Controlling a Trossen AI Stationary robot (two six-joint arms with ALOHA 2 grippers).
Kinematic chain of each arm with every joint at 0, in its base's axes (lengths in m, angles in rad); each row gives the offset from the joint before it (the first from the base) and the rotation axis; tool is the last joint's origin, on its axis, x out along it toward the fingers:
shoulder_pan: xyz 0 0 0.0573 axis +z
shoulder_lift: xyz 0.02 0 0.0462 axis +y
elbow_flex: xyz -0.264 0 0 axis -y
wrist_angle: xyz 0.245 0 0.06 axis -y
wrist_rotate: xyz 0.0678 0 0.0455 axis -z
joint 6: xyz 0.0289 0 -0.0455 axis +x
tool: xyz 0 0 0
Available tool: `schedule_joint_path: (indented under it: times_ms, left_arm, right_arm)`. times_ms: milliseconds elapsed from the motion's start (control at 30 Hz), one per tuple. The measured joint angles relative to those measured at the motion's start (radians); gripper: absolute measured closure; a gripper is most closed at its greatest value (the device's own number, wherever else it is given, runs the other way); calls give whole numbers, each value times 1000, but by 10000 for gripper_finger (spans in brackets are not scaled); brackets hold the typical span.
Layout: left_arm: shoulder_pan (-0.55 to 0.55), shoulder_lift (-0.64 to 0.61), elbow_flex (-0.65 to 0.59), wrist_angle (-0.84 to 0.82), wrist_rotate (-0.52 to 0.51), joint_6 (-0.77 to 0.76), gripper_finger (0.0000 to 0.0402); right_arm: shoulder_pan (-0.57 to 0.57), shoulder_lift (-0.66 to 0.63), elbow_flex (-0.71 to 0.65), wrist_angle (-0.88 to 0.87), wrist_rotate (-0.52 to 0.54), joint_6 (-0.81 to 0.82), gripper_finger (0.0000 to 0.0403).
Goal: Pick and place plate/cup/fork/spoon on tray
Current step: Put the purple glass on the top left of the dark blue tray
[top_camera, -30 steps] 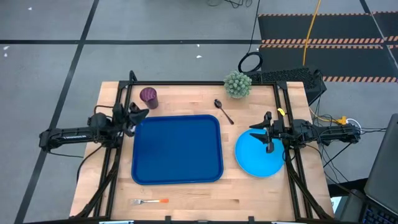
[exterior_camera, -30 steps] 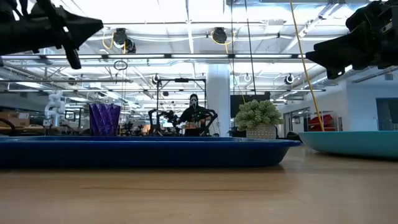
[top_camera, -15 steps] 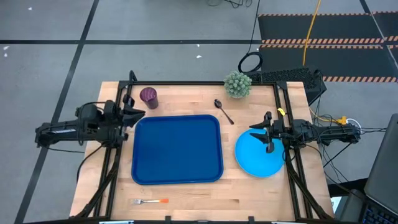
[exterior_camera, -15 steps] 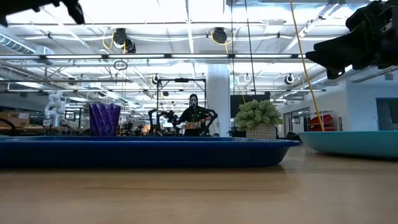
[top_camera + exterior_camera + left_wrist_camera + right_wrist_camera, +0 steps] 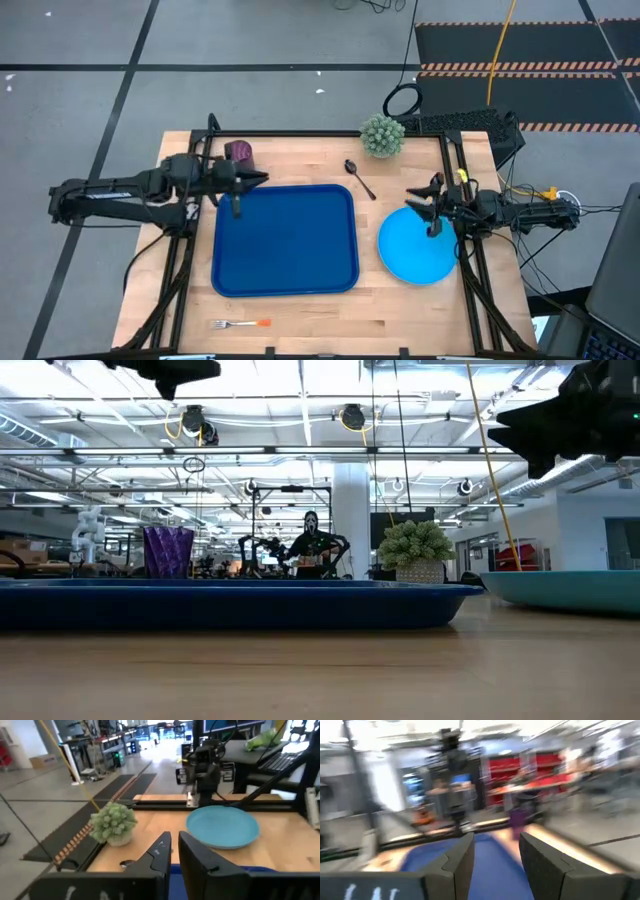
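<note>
Tray (image 5: pixel 286 240) holds nothing — cup (image 5: pixel 240 152) beside it; left gripper (image 5: pixel 252 179) nearly closed, right gripper (image 5: pixel 424 198) open — both grip nothing.

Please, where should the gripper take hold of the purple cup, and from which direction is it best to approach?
The purple cup stands upright beside the tray's far left corner. Probably best: descend from above and pinch its rim or straddle its narrow body. The left gripper hovers close by; the cup's side away from the tray is free.
</note>
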Motion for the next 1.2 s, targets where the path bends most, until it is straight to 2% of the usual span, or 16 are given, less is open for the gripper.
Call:
schedule_joint_path:
  times_ms: [167,233,300,467,600,900,1100,1200]
  left_arm:
    - [14,30,27,-18,-88,-34,364]
    - [17,29,49,-48,-108,-48,364]
    - [17,29,72,-98,-119,-51,364]
    - [22,58,87,-153,-206,-47,364]
    - [62,121,86,-186,-217,-36,364]
    - [105,180,86,-165,-209,-49,364]
    - [73,166,86,-137,-120,-87,364]
    - [41,167,86,-148,-112,-111,364]
  right_arm:
    - [0,0,0,151,267,-119,252]
    - [0,-1,0,221,335,-158,252]
    - [0,-1,0,279,361,-171,252]
    - [0,-1,0,322,364,-175,252]
    - [0,-1,0,295,364,-190,252]
    - [0,0,0,209,364,-107,252]
    - [0,0,0,211,363,-91,252]
    - [0,0,0,237,363,-63,252]
